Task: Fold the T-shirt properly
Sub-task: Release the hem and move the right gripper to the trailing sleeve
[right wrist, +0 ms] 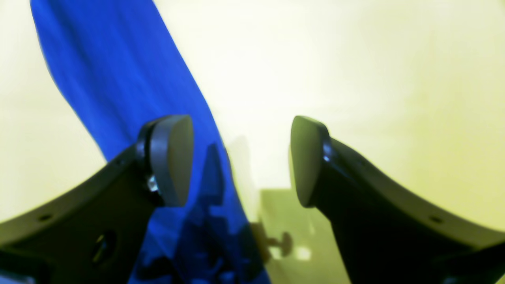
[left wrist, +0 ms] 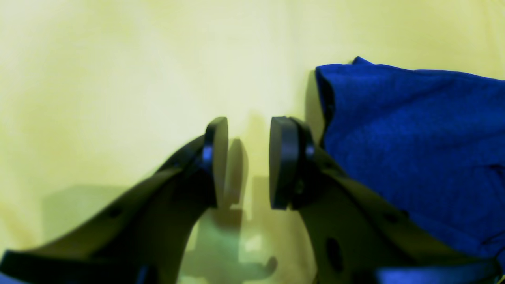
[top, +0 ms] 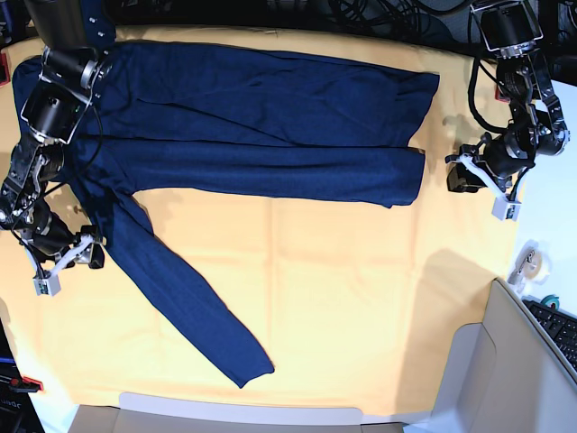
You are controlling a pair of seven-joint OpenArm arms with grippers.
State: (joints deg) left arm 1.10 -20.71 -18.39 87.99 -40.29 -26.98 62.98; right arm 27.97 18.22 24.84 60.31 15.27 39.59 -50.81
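Right claw (right wrist: 241, 159) is gaping wide over the sleeve, gripping nothing. Left claw (left wrist: 248, 161) is sitting parted and empty beside the T-shirt (top: 261, 135), which is lying spread across the yellow desk (top: 361, 298).

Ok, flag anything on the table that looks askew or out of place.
One sleeve of the T-shirt trails diagonally across the yellow table cloth, away from the body, which lies folded lengthwise. Nothing else stands out.
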